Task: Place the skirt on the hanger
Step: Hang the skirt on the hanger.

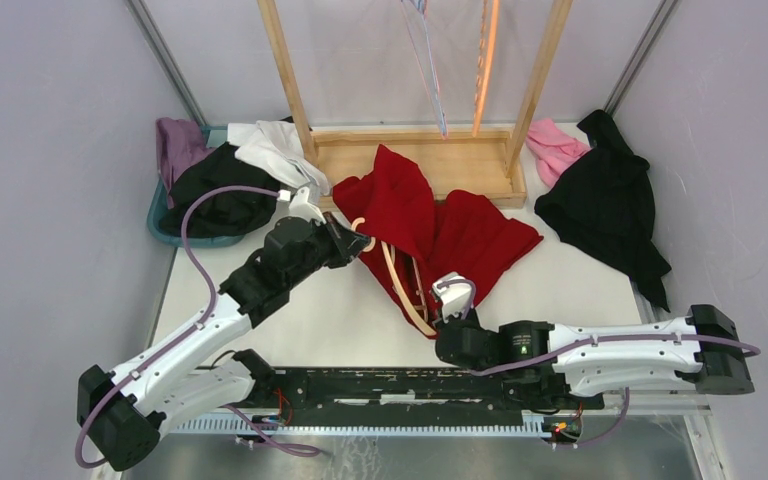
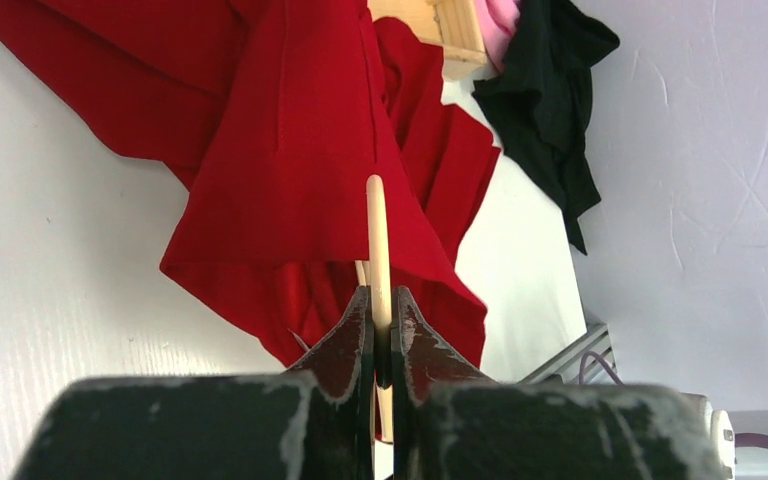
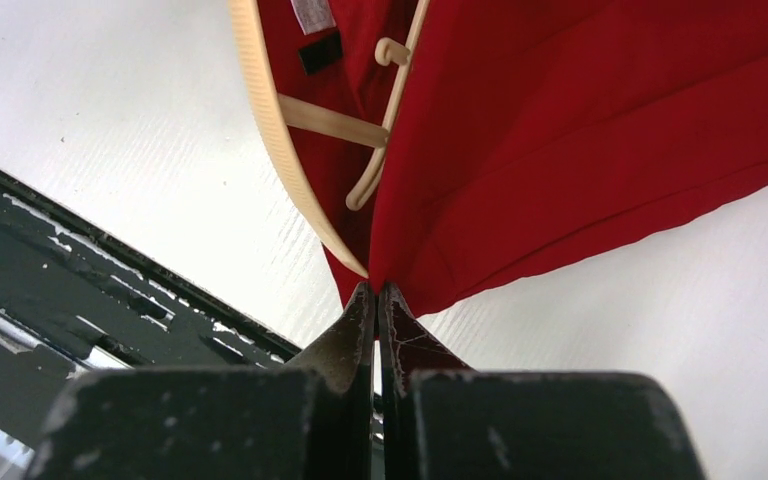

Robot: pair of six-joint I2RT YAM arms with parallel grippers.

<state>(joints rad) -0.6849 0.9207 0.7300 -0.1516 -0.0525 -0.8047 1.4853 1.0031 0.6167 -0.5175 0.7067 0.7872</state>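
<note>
While the red skirt [image 1: 460, 235] is lying crumpled on the bench [image 1: 580, 290], the left gripper [image 1: 353, 241] is clenching the cream hanger [image 1: 394, 275] at its nine o'clock. The right gripper [image 1: 450, 297] is pinching the skirt's hem at six o'clock.

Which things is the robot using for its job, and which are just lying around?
For the job: red skirt, cream hanger, left gripper clamped on the hanger, right gripper pinching the skirt's edge.
Lying about: black garment, pink garment, teal bin of clothes, wooden rack.
</note>
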